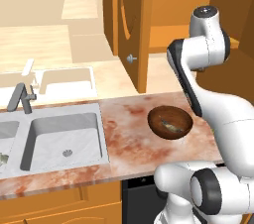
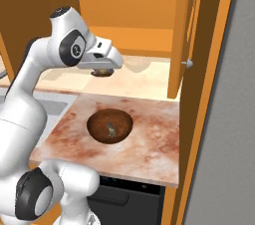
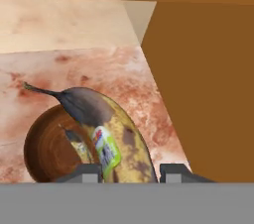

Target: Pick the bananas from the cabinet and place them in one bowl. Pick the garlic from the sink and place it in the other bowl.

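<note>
My gripper [image 3: 130, 171] is shut on the bananas [image 3: 114, 124], a brown-spotted yellow fruit with a sticker that fills the gap between the finger tips. Seen from the right base, the gripper [image 2: 102, 72] hangs above the counter with the bananas [image 2: 103, 72] under the hand, in front of the open cabinet [image 2: 129, 37]. Below stands a brown bowl [image 3: 37, 143] [image 2: 97, 119] [image 1: 156, 119] with a small dark yellowish thing [image 1: 171, 127] lying inside. The sink [image 1: 64, 139] is at the left. A pale lump, possibly the garlic [image 1: 2, 158], sits in its left basin at the picture's edge.
The cabinet door [image 1: 129, 25] [image 2: 182, 30] stands open over the counter with its silver knob [image 1: 131, 58] facing out. An angular grey faucet [image 1: 20, 96] rises behind the sink. The marbled counter [image 2: 149, 139] ends at a side panel on the right.
</note>
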Robot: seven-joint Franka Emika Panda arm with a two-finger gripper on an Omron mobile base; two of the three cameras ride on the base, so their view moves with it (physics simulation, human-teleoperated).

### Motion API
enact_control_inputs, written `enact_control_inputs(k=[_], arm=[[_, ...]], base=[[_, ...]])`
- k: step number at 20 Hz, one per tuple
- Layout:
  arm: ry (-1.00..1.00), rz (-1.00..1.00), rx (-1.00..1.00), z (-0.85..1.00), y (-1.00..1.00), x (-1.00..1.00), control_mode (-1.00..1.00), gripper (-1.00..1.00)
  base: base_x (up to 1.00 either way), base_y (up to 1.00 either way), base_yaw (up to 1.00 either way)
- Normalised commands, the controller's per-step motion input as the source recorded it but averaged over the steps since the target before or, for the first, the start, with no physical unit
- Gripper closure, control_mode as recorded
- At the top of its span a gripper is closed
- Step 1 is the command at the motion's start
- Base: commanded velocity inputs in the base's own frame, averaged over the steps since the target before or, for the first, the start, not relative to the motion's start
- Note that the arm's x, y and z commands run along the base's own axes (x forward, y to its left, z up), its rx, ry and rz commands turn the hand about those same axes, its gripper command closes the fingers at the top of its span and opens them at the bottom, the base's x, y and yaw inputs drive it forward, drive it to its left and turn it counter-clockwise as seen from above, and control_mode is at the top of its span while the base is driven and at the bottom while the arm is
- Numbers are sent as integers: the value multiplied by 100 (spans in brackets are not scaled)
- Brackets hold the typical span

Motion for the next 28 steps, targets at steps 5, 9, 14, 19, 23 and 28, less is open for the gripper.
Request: enact_control_inputs(k=[5,9,14,19,23,28], arm=[[10,0,1,-36,45,-5,-100,100],[7,0,4,-32,19,0,-100,100],[11,1,11,-20,6,0,-100,100],[6,3,16,-30,0,0,-100,100],[0,0,10,-64,0,0,-100,100],[0,0,6,-56,0,13,-100,100]], base=[[0,0,0],[0,0,0],[0,0,0],[0,0,0],[0,0,0],[0,0,0]])
